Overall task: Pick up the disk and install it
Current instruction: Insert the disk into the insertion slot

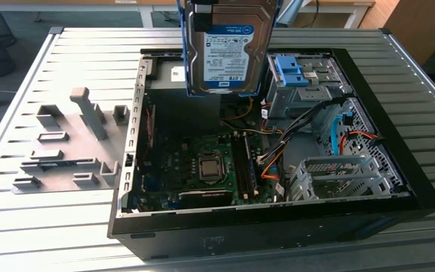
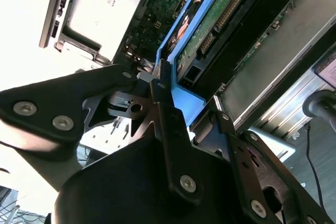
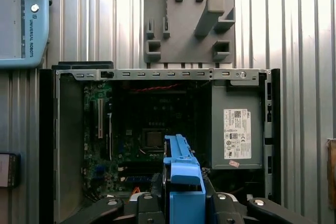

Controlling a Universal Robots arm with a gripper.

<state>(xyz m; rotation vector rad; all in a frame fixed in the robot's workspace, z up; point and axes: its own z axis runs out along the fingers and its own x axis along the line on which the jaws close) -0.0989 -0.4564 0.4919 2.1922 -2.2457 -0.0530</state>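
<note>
The black two-fingered gripper (image 2: 181,95) points straight down, its fingers (image 2: 163,103) clamped on either side of the blue plastic rail at the upper end of the flat silver-grey metal disk (image 1: 225,51). The disk hangs upright in the air, long side vertical, with its white-and-blue label facing the exterior view and its green circuit board showing in the second wrist view. Below it lies the black open-sided computer case (image 1: 399,187), and the disk's lower edge is clear of the case's rim and contents. Directly beneath is an open dark stretch of the case floor, with the green motherboard (image 1: 195,164) nearer the exterior camera. To the exterior view's right of the disk, a bare blue plastic bracket (image 1: 293,71) sits in a silver metal drive bay (image 1: 308,93). Orange and black cables (image 1: 278,153) run from that bay toward a perforated silver cage (image 1: 338,175). In the first wrist view a dark grey box with a white sticker (image 3: 236,129) fills one corner of the case. The case rests on a ribbed grey metal table (image 1: 74,226), and a grey fixture plate with raised blocks (image 1: 66,147) lies just beside it.
</note>
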